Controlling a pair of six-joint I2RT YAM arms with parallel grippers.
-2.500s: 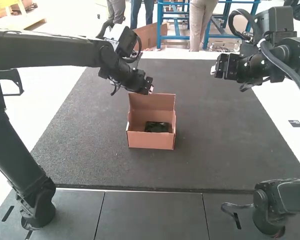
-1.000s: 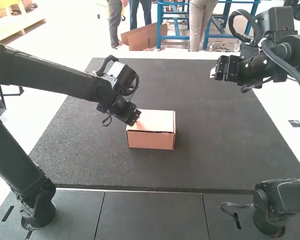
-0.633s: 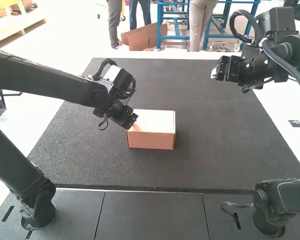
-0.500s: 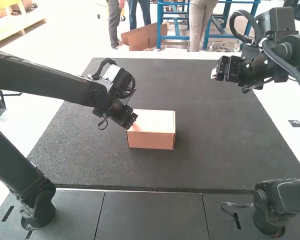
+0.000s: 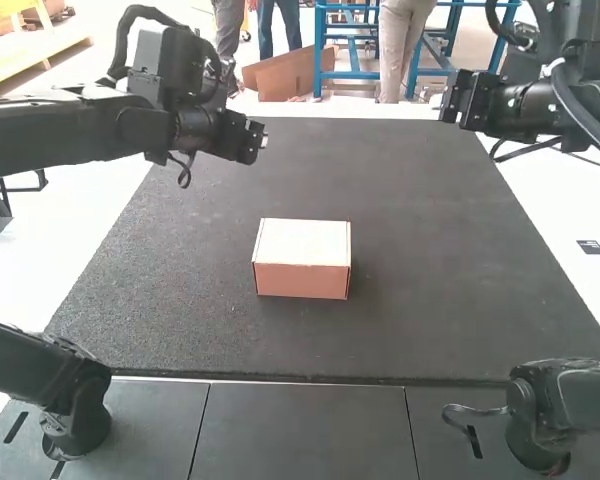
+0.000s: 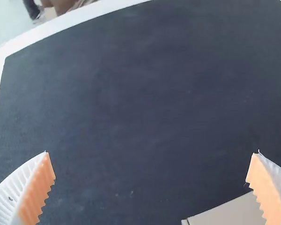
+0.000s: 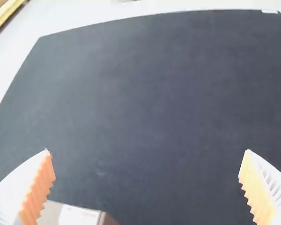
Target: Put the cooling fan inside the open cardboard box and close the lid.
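Note:
The cardboard box (image 5: 303, 258) sits in the middle of the dark mat with its lid flat and closed; whatever is inside is hidden. A corner of the box (image 6: 225, 214) edges into the left wrist view, and the box (image 7: 72, 215) peeks in low in the right wrist view. My left gripper (image 5: 252, 140) hangs high above the mat, back and left of the box, open with nothing in it. Its ribbed white fingers (image 6: 30, 187) with orange pads stand wide apart. My right gripper (image 5: 454, 98) is raised at the far right, also open, its fingers (image 7: 257, 185) spread and empty.
The dark mat (image 5: 430, 260) covers most of the table, with pale table edge (image 5: 70, 200) on the left and right. A small black label (image 5: 591, 246) lies on the right edge.
The box's lid went from standing open to shut under my left gripper. That gripper then lifted away from the box's left corner, up and back. The right arm rose slightly.

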